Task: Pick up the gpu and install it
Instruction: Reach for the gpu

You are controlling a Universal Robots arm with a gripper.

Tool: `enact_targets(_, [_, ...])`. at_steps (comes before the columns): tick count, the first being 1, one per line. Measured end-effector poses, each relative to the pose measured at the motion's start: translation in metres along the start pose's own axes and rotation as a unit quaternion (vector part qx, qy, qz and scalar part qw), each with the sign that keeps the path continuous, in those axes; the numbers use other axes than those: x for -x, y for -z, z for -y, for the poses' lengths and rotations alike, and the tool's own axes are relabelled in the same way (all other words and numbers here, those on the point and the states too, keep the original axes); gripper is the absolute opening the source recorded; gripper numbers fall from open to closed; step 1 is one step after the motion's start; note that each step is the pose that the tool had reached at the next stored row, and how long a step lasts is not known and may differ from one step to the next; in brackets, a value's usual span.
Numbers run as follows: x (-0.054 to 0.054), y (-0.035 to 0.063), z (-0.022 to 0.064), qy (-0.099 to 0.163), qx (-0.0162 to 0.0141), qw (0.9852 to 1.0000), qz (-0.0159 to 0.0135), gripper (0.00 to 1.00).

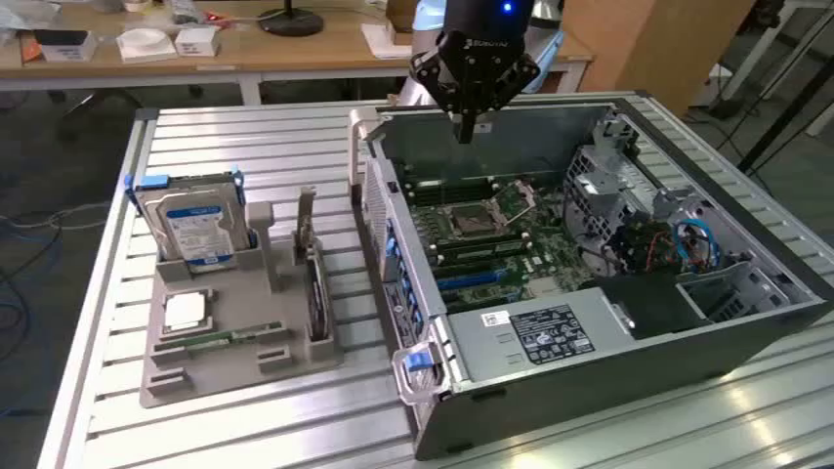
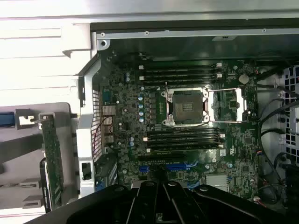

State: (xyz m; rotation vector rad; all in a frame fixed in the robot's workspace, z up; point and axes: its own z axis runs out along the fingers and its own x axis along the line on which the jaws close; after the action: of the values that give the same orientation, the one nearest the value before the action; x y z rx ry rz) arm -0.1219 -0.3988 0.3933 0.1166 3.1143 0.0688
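The gpu (image 1: 314, 283) stands on its edge in the grey holder tray (image 1: 222, 376) on the exterior view's left, silver bracket end up, apart from the gripper. In the wrist view the gpu (image 2: 51, 161) appears as a thin green card beside the case wall. My black gripper (image 1: 466, 129) hangs shut over the far end of the open computer case (image 1: 548, 366), with nothing between its fingers. In the wrist view the shut gripper (image 2: 160, 186) points down at the motherboard (image 2: 126, 107) near the blue card slots (image 2: 180, 165).
A silver hard drive with a blue label (image 1: 195, 225), a small square chip (image 1: 187, 311) and a narrow green memory stick (image 1: 215, 339) share the tray. The open CPU socket (image 2: 187, 107) and cables (image 1: 690, 244) lie inside the case. A wooden desk (image 1: 261, 49) stands behind.
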Motion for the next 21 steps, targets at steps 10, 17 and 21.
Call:
enact_targets(10, [0.000, 0.0000, 0.0000, 0.000, 0.0000, 1.0000, -0.0001, 0.11])
enact_targets(17, [-0.006, -0.0009, 0.0002, 0.000, 0.0000, 1.0000, -0.0001, 0.11])
enact_targets(21, [-0.012, -0.0018, 0.0007, 0.000, 0.0000, 1.0000, 0.0000, 0.11])
